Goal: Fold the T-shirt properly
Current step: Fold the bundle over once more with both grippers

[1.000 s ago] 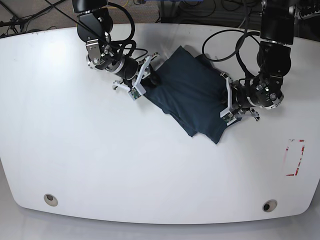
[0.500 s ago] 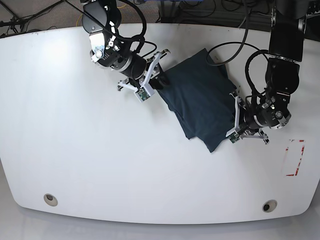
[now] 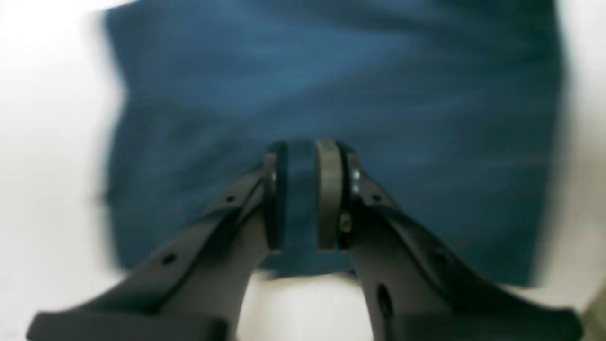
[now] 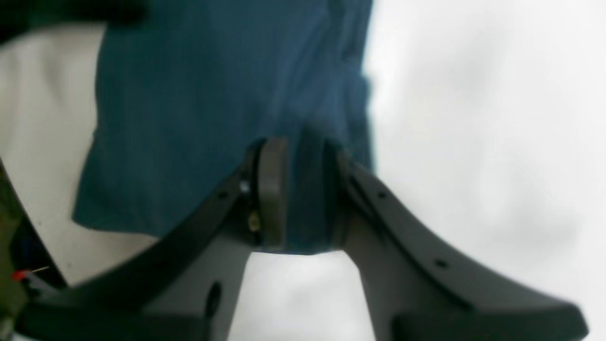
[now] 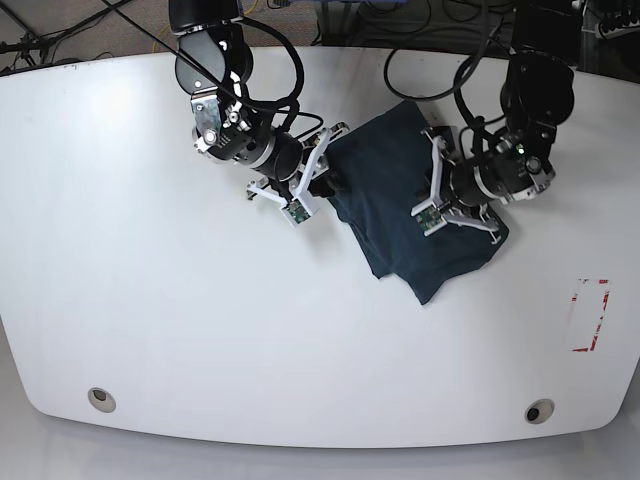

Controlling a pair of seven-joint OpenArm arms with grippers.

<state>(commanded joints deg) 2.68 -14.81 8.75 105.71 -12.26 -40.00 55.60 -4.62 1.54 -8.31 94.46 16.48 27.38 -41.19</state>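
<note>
The dark navy T-shirt [image 5: 385,215] lies folded into a slanted block on the white table [image 5: 200,330], right of middle. My left gripper [image 5: 436,200] reaches over the block's right part. In the left wrist view [image 3: 300,199] its jaws stand close together with nothing pinched between them. My right gripper [image 5: 318,180] is at the block's left edge. In the right wrist view [image 4: 302,189] it is shut on a fold of the T-shirt [image 4: 213,94]. Both wrist views are blurred.
A red-outlined rectangle [image 5: 590,315] is marked near the table's right edge. Two round inserts [image 5: 100,399] [image 5: 539,411] sit near the front edge. Black cables [image 5: 440,60] hang from both arms at the back.
My left gripper has moved up and to the left, from the shirt's lower right edge onto the block. My right gripper has moved down and to the right. The shirt looks more spread out.
</note>
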